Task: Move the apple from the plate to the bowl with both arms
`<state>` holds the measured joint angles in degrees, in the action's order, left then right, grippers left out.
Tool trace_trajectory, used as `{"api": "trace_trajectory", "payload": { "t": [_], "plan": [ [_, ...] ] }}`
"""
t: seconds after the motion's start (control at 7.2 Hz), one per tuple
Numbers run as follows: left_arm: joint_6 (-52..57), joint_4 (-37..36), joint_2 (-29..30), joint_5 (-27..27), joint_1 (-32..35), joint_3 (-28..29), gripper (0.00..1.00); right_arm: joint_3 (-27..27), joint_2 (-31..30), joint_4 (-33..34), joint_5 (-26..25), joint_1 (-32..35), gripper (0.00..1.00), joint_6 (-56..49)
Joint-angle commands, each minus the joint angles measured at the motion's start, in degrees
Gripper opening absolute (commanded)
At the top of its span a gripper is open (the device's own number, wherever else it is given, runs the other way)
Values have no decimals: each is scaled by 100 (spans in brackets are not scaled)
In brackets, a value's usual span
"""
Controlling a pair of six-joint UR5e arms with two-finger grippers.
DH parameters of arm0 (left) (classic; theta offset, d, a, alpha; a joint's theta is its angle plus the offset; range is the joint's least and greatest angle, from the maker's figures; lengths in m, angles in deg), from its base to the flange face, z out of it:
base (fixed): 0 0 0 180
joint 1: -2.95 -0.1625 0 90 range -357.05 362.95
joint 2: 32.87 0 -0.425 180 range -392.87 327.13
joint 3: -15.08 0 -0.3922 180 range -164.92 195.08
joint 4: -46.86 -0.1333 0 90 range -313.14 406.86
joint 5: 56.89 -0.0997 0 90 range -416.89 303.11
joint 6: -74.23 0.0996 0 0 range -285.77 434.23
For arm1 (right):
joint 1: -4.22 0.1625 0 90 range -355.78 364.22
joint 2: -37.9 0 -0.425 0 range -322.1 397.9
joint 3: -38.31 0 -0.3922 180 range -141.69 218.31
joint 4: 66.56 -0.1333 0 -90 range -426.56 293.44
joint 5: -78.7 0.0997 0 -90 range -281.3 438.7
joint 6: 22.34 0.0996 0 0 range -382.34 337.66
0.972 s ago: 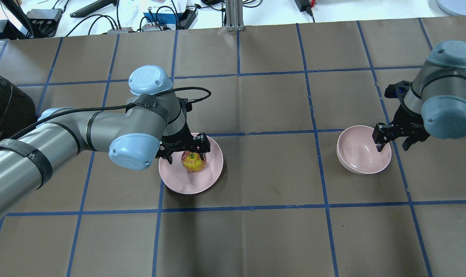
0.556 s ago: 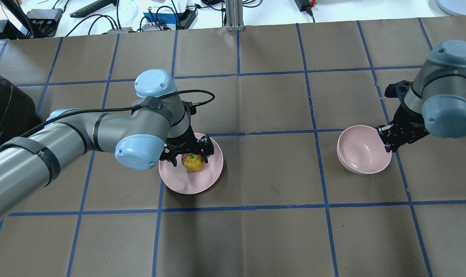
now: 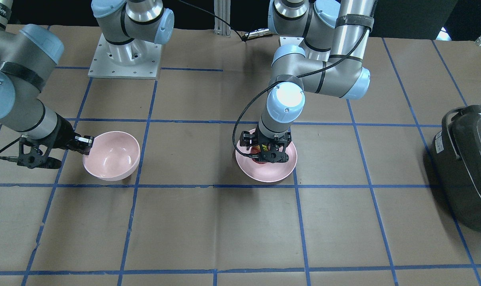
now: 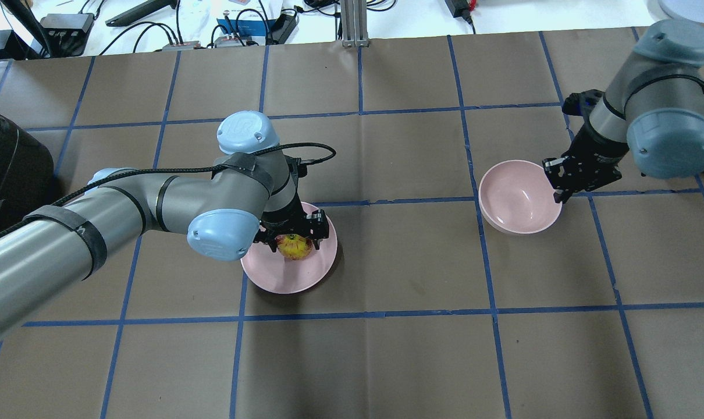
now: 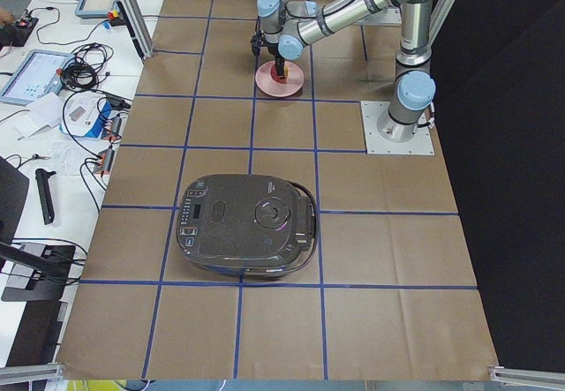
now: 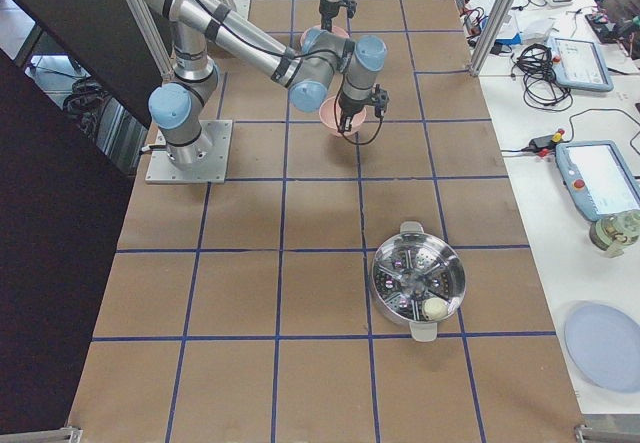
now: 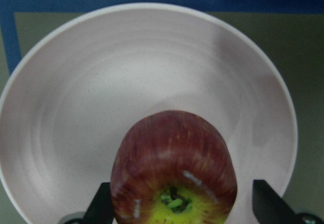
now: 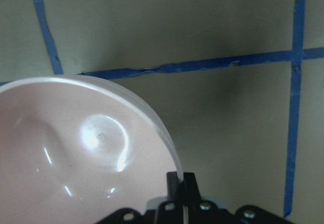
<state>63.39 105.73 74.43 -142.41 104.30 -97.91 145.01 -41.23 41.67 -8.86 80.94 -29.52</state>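
Observation:
The red apple (image 4: 294, 248) with its yellow-green top sits on the pink plate (image 4: 288, 279). My left gripper (image 4: 294, 235) is low over it and open. In the left wrist view its fingers (image 7: 104, 206) stand on either side of the apple (image 7: 174, 168), with a small gap on the right. My right gripper (image 4: 558, 189) is shut on the near-right rim of the pink bowl (image 4: 518, 198). The right wrist view shows the pinch on the rim (image 8: 181, 183). In the front-facing view the left gripper (image 3: 269, 153) hides most of the apple, and the right gripper (image 3: 88, 145) holds the bowl (image 3: 113, 155).
A black rice cooker (image 4: 9, 169) stands at the table's left end. A steel steamer pot (image 6: 418, 283) stands toward the right end. Cables and devices (image 4: 154, 23) lie beyond the far edge. Brown table squares separate the plate and bowl.
My right gripper closed on the bowl's rim and moved the bowl left and away from me. My left gripper came down around the apple and shifted slightly right.

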Motion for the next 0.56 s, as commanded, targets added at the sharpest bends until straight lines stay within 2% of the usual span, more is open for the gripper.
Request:
{"api": "trace_trajectory", "payload": {
  "t": [0.0,0.14,0.42],
  "plan": [
    [125,-24,-16,-43,-2,66,25,-106,98,4,239,990,0,1118],
    [134,-33,-165,-52,-11,93,14,-89,186,74,239,1098,0,1183],
    [134,107,-271,-61,-2,347,10,112,249,66,239,1117,2,1306]
  ]
}}
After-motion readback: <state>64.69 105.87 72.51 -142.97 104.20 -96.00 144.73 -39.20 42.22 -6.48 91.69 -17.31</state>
